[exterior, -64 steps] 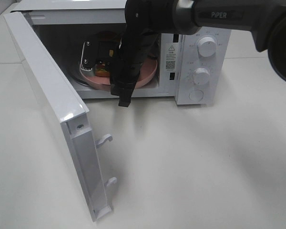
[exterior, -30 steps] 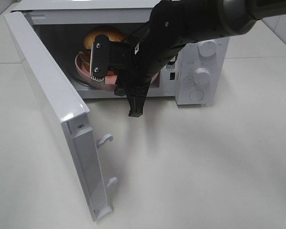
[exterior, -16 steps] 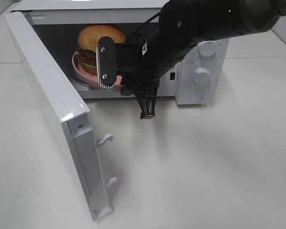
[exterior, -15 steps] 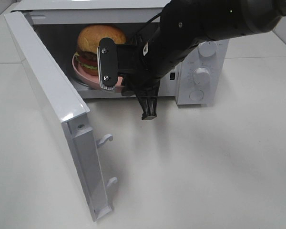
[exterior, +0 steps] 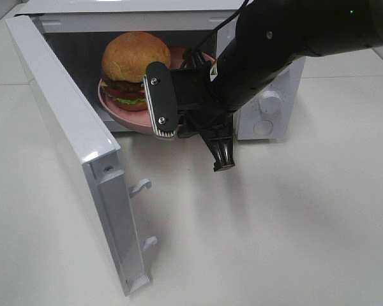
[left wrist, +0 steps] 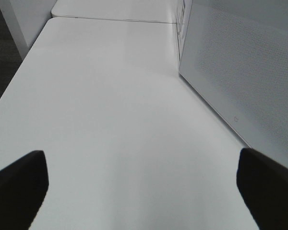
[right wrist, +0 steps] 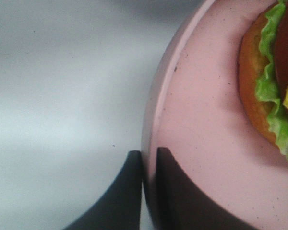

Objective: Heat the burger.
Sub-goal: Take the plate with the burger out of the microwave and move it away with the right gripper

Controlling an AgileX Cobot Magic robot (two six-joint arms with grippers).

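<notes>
The right gripper pinches the pink plate's rim, arm angled down before the open microwave. The burger sits on the plate, seemingly at the cavity mouth. The left gripper is spread wide above the table.

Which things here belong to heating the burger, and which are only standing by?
In use:
- burger, on the pink plate
- pink plate, its rim clamped by the right gripper
- microwave, door open

Standing by:
- left gripper, open over the bare table, beside the door's outer face
</notes>
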